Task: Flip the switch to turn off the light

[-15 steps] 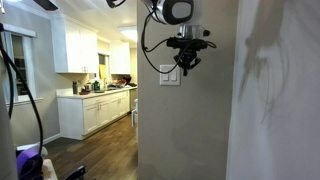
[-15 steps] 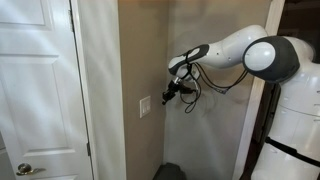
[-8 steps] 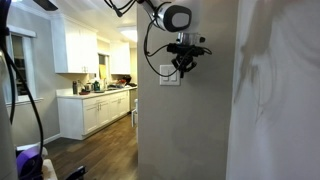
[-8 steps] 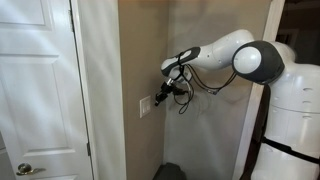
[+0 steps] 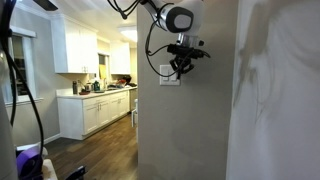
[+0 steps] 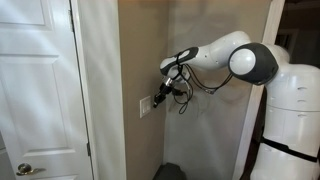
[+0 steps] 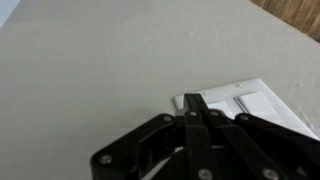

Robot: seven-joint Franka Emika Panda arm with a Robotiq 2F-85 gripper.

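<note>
The switch is a small white wall plate (image 5: 168,75) on the beige wall, seen in both exterior views (image 6: 147,105). In the wrist view the switch (image 7: 252,100) shows its two rockers side by side at the right. My gripper (image 5: 180,69) is shut, its black fingers pressed together, and its tips (image 7: 195,100) lie over the plate's near edge. In an exterior view the gripper (image 6: 159,97) reaches the plate's upper right side. I cannot tell whether the tips touch a rocker.
The beige wall (image 5: 190,130) fills the middle. A lit kitchen with white cabinets (image 5: 95,110) lies beyond its corner. A white door (image 6: 35,90) stands beside the wall. The robot's white body (image 6: 290,120) is close to the wall.
My gripper has moved in toward the wall and onto the switch plate's edge. Over the last half second it barely shifted.
</note>
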